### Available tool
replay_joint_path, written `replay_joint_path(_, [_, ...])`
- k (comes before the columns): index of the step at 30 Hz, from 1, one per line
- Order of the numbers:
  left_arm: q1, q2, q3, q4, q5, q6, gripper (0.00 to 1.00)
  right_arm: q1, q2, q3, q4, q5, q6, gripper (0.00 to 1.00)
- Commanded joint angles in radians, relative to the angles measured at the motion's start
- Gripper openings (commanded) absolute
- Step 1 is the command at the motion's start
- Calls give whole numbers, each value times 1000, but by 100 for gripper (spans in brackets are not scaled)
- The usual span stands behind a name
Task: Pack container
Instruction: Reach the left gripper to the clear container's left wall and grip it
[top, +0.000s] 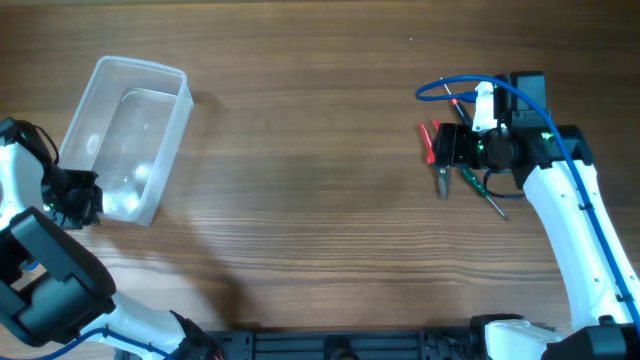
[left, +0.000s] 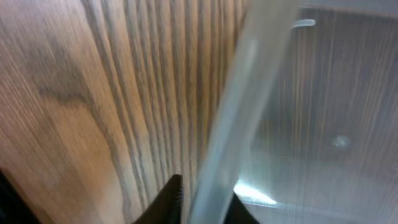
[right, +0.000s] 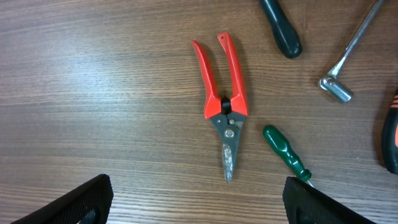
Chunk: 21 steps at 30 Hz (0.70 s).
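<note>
The clear plastic container (top: 141, 66) stands at the far left of the table. My left gripper (top: 78, 196) is shut on the container's near-left wall; in the left wrist view the wall (left: 249, 81) runs between the two fingers (left: 205, 204). My right gripper (top: 448, 150) is open and empty, hovering over red-handled pliers (right: 224, 107), which lie flat with their closed tip pointing toward the fingers (right: 202, 202). The pliers' red handles (top: 428, 140) show in the overhead view beside the gripper.
Around the pliers lie a green-handled screwdriver (right: 285, 151) (top: 478, 184), a dark handle (right: 280, 28), a metal socket tool (right: 348, 56) and a red-and-black handle (right: 392, 137) at the right edge. A blue cable (top: 455, 85) loops over the right arm.
</note>
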<state>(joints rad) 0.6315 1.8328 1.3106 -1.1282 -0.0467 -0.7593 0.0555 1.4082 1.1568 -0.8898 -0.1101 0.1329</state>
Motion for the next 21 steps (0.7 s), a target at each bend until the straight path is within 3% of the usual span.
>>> replay_joint_path(1, [6, 8, 16, -2, -6, -4, 9, -3, 0, 20, 3, 17, 1, 88])
replay_joint_path(3, [6, 8, 16, -5, -6, -3, 4, -2, 0, 20, 4, 17, 0, 88])
replay_joint_path(16, [4, -5, 18, -12, -3, -2, 4, -3, 0, 20, 8, 18, 0, 89])
replay_joint_path(21, [-20, -59, 19, 1, -7, 59, 4, -3, -1, 21, 18, 26, 0, 88])
